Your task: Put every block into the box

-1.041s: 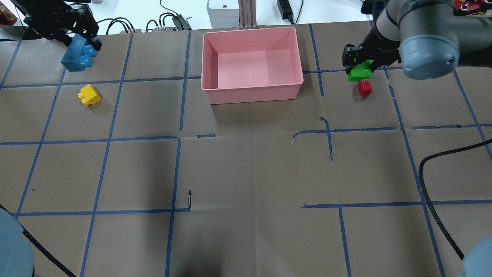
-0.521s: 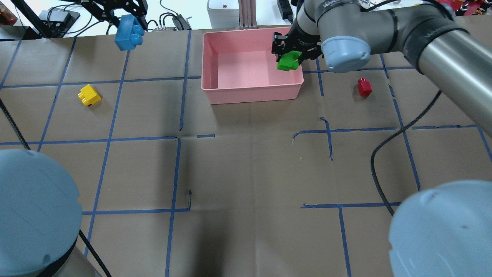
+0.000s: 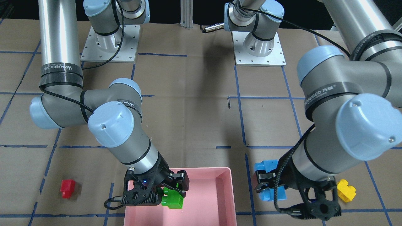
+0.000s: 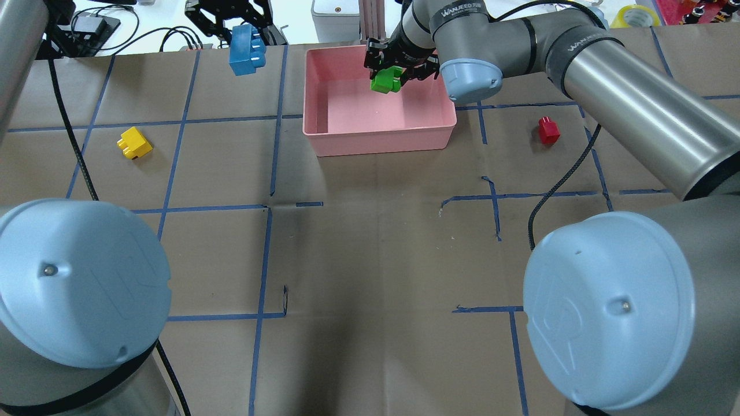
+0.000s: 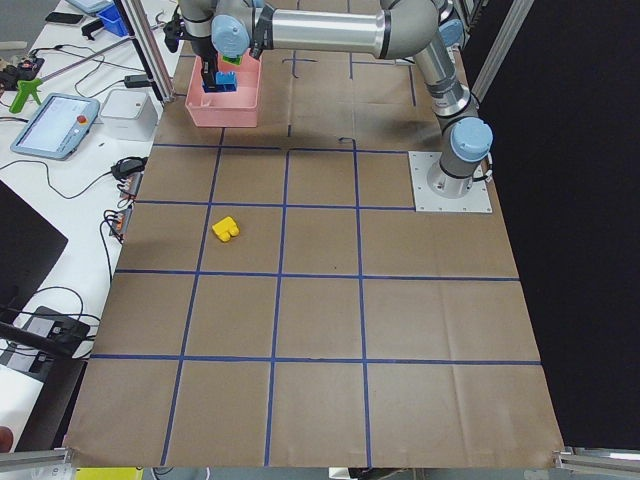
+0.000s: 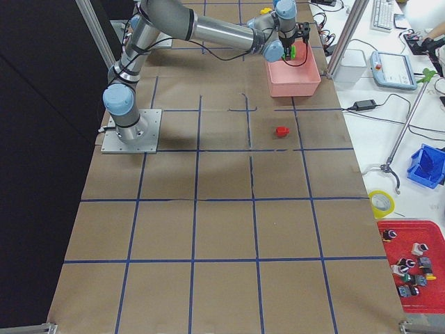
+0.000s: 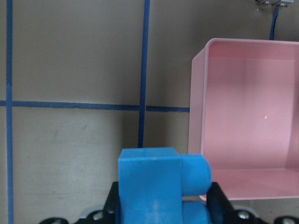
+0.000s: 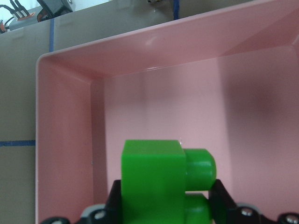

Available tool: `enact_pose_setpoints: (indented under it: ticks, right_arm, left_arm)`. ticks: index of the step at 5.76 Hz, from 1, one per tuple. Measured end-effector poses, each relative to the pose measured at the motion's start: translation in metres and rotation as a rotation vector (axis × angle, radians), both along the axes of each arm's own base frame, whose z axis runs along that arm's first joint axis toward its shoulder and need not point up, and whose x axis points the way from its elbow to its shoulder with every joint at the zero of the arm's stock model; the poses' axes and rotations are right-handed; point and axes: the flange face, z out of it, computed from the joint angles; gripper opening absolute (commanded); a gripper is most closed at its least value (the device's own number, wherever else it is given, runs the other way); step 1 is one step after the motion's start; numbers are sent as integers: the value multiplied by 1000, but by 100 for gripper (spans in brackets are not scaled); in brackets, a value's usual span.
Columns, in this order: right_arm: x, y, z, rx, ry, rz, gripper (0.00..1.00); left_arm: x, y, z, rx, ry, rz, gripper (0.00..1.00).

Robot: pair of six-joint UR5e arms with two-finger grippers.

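The pink box (image 4: 378, 144) stands at the table's far middle. My right gripper (image 4: 388, 78) is shut on the green block (image 4: 386, 80) and holds it above the box's inside; the block fills the bottom of the right wrist view (image 8: 161, 182), and shows in the front view (image 3: 172, 198). My left gripper (image 4: 245, 40) is shut on the blue block (image 4: 247, 49) and holds it in the air left of the box (image 7: 243, 121); the blue block (image 7: 156, 186) also shows in the left wrist view. The yellow block (image 4: 134, 143) lies at the left. The red block (image 4: 548, 130) lies right of the box.
Cables, a power adapter and a grey device (image 4: 334, 17) lie beyond the table's far edge. Both arms' large elbow joints (image 4: 81, 283) fill the near corners of the overhead view. Blue tape lines grid the brown table cover.
My right gripper carried the green block leftward to over the box's inside. My left gripper carried the blue block rightward toward the box. The yellow and red blocks have not moved.
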Motion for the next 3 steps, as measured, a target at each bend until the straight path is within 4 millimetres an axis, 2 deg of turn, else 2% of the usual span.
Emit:
enact_pose_setpoints:
  ticks: [2, 3]
  right_arm:
    - [-9, -4, 3, -19, 14, 29, 100]
    - [-33, -10, 7, -44, 41, 62, 100]
  left_arm:
    - [-54, 2, -17, -1, 9, 59, 19]
    - [-81, 5, -24, -3, 14, 86, 19]
